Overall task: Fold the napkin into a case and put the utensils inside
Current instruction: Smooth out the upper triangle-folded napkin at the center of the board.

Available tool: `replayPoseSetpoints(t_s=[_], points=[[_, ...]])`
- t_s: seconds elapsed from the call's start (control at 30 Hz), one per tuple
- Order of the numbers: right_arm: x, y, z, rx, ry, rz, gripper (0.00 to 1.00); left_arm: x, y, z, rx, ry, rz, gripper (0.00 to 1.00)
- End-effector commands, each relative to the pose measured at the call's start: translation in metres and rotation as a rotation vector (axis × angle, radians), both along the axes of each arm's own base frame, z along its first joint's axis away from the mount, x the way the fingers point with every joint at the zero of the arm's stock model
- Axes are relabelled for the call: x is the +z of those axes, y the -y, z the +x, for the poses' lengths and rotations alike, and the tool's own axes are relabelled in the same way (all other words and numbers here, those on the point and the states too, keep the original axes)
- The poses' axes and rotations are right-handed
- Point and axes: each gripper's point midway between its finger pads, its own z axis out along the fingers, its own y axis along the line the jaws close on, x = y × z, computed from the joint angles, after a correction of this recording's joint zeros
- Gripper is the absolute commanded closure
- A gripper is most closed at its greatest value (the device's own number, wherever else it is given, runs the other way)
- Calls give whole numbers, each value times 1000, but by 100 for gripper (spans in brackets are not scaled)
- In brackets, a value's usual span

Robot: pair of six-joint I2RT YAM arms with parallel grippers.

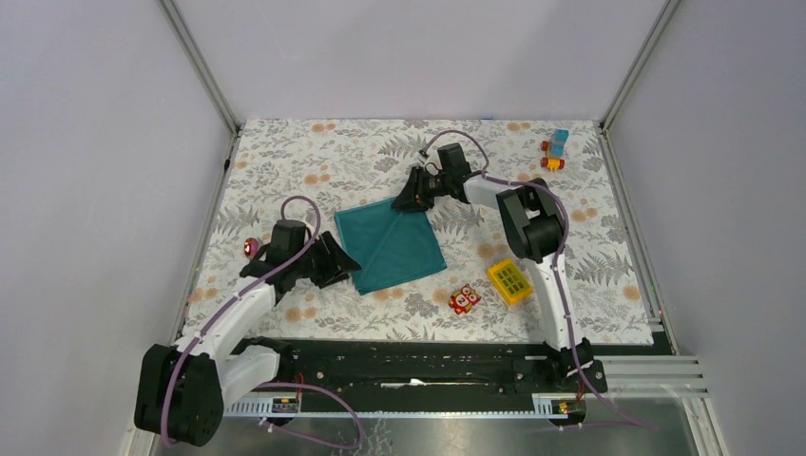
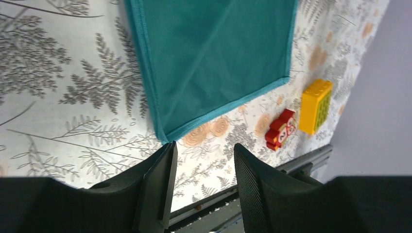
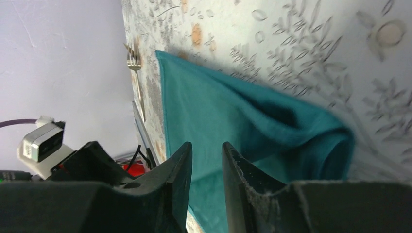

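Observation:
The teal napkin [image 1: 394, 242] lies on the floral tablecloth as a folded, roughly diamond-shaped piece. My left gripper [image 1: 347, 268] is at its near-left corner. In the left wrist view the jaws [image 2: 205, 151] stand open with nothing between them, and the napkin [image 2: 214, 53] ends just past the left fingertip. My right gripper [image 1: 411, 195] hovers at the far corner. Its jaws [image 3: 206, 148] are narrowly apart over the napkin [image 3: 233, 111], which bunches into a rumpled fold on the right. A fork [image 3: 133, 62] lies beyond the cloth. A spoon's pink-red bowl [image 1: 251, 247] shows by the left arm.
A small red owl toy [image 1: 464, 299] and a yellow gridded block [image 1: 509, 281] sit near the napkin's right corner, also seen as the owl toy [image 2: 281, 129] and block [image 2: 316, 106]. A small blue-and-orange toy [image 1: 556, 149] stands at the far right. Grey walls enclose the table.

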Motion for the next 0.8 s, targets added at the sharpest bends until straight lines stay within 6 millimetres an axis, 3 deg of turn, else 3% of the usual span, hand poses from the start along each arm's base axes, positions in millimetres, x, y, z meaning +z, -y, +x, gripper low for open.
replayPoseSetpoints(t_s=[0.0,0.17,0.33,0.77], points=[[72,-4,-16,28,106,57,64,-9,-16,6,28,-18,122,50],[73,-5,-61,75,98,29,64,-17,-13,13,1,-37,142,65],[61,-9,-102,125,82,12,63,-28,-7,11,-24,-48,150,73],[41,-11,-125,132,18,24,65,-44,2,11,-46,-46,169,85]])
